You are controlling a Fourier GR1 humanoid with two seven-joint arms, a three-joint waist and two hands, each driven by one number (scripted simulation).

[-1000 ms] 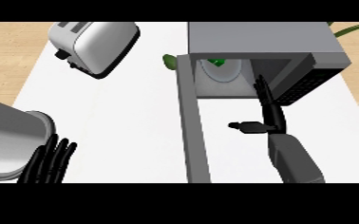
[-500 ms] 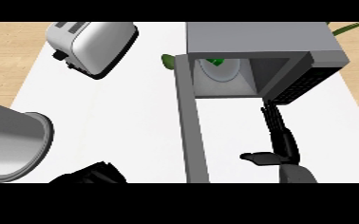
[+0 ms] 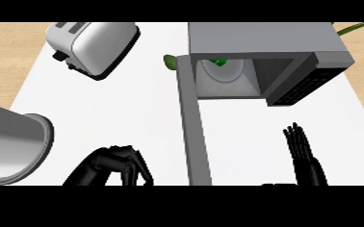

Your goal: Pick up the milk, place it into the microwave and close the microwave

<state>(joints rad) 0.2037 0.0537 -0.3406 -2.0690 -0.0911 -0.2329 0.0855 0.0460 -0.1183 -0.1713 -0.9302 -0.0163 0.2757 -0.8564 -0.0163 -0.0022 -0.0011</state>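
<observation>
The table (image 3: 128, 110) is a flat white surface; a strip of light wood floor (image 3: 21, 43) shows beyond its far left corner. The microwave (image 3: 263, 41) stands at the far right of the table, with its door (image 3: 193, 125) swung fully open and extending toward the near edge. Inside the cavity, the milk (image 3: 220, 63) shows as a green-topped object on the round white turntable (image 3: 226, 72). A silver toaster (image 3: 92, 45) stands at the far left, well apart from the microwave. A grey rounded vessel (image 3: 21, 144) occupies the left edge. A small green object (image 3: 171, 61) lies just beside the door hinge. The left hand (image 3: 117, 163) is at the near edge, left of the door, fingers curled and holding nothing. The right hand (image 3: 304, 156) is right of the door, fingers straight and together, holding nothing.
</observation>
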